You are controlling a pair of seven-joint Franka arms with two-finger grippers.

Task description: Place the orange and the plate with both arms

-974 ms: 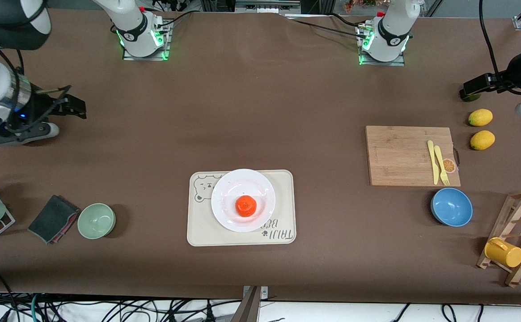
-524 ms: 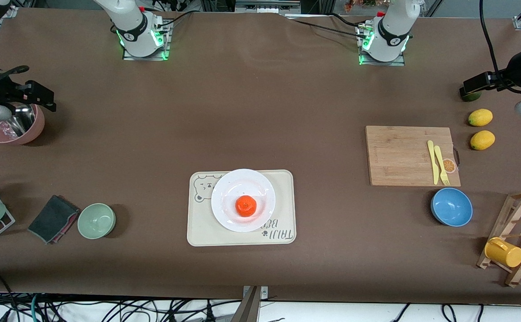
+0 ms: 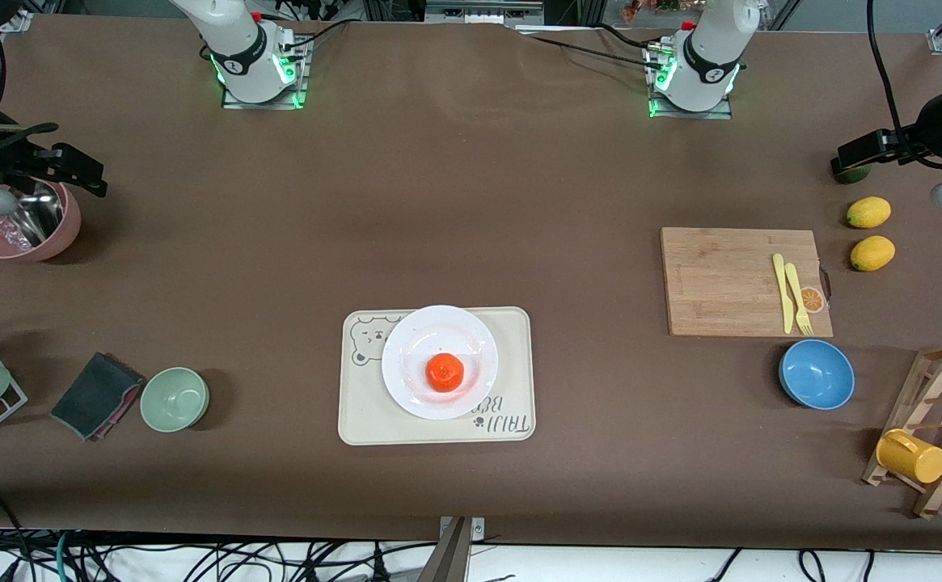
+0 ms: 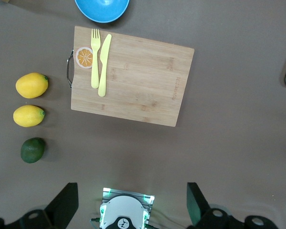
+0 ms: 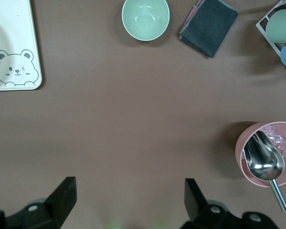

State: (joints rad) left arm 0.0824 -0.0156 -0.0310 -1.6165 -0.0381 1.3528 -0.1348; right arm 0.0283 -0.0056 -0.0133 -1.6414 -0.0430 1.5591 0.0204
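Right arm has risen and shifted slightly over the last second, uncovering the pink bowl (image 3: pixel 22 230) with a metal scoop at the frame's left edge; right gripper (image 5: pixel 128 202) now hangs over bare table beside that bowl, fingers wide apart, empty. Left gripper (image 4: pixel 132 205) unchanged at the upper right of the front view, over the table near the lime (image 4: pixel 32 150) and two lemons (image 4: pixel 31 85), jaws spread, holding nothing. Orange (image 3: pixel 444 372) sits on the plate (image 3: pixel 414 339), plate on the bear tray (image 3: pixel 511 388), lower centre of frame. Both grippers well apart from orange and plate, one at each end of the table
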